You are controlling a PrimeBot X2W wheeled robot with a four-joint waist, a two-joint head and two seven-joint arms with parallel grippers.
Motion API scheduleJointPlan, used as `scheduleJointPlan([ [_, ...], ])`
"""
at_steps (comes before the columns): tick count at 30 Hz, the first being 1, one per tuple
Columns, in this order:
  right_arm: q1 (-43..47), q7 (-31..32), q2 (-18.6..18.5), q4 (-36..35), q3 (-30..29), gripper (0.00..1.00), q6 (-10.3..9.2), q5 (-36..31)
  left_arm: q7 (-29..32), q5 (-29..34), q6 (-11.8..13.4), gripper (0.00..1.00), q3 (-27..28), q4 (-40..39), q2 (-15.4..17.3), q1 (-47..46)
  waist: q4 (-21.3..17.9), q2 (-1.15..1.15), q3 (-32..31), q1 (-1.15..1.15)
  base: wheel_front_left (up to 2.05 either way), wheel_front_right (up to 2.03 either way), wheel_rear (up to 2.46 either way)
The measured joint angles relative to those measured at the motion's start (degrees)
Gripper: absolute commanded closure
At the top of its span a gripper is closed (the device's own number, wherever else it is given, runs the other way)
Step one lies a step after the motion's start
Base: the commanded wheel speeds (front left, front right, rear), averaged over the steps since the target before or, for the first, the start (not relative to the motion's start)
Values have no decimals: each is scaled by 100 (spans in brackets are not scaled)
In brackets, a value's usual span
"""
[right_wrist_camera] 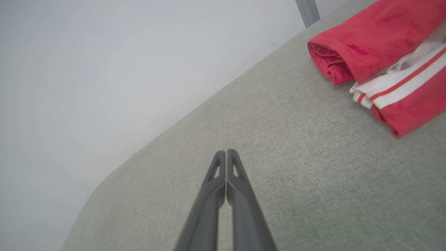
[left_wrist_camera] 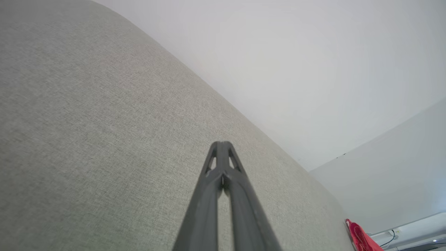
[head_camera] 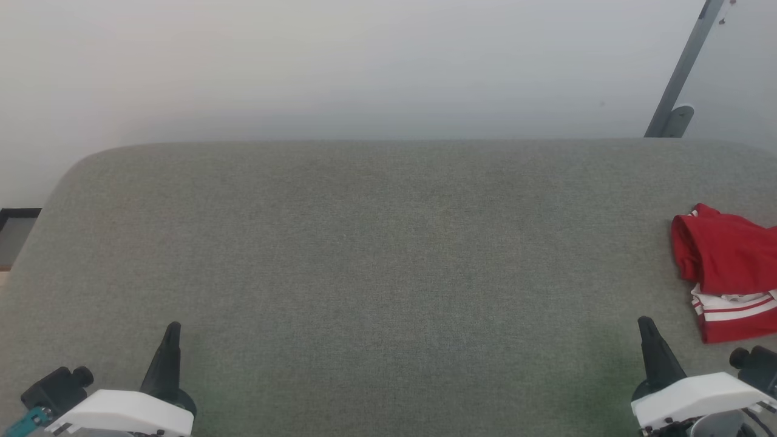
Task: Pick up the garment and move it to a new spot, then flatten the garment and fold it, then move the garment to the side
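The garment is a small red shirt with white red-striped trim, folded into a bundle at the right edge of the grey fabric surface. Part of it runs off the head view. The right wrist view has the garment at its upper right, and a sliver of the garment reaches the left wrist view's lower right corner. My right gripper is shut and empty, just left of and nearer than the garment, apart from it. My left gripper is shut and empty at the lower left, far from the garment.
A pale wall rises behind the surface's rounded far edge. A grey metal strut leans at the upper right. A dark frame stands beyond the left edge. Bare fabric spans the whole space between the grippers.
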Motion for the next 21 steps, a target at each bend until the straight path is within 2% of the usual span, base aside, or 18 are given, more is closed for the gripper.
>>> scheduleJointPlan([
  [21,-155,302,81,-81,-19,100,0,1481,396,-1063,0,100,169,-113,-330,-124,-23,0,28,0,0,0,0],
])
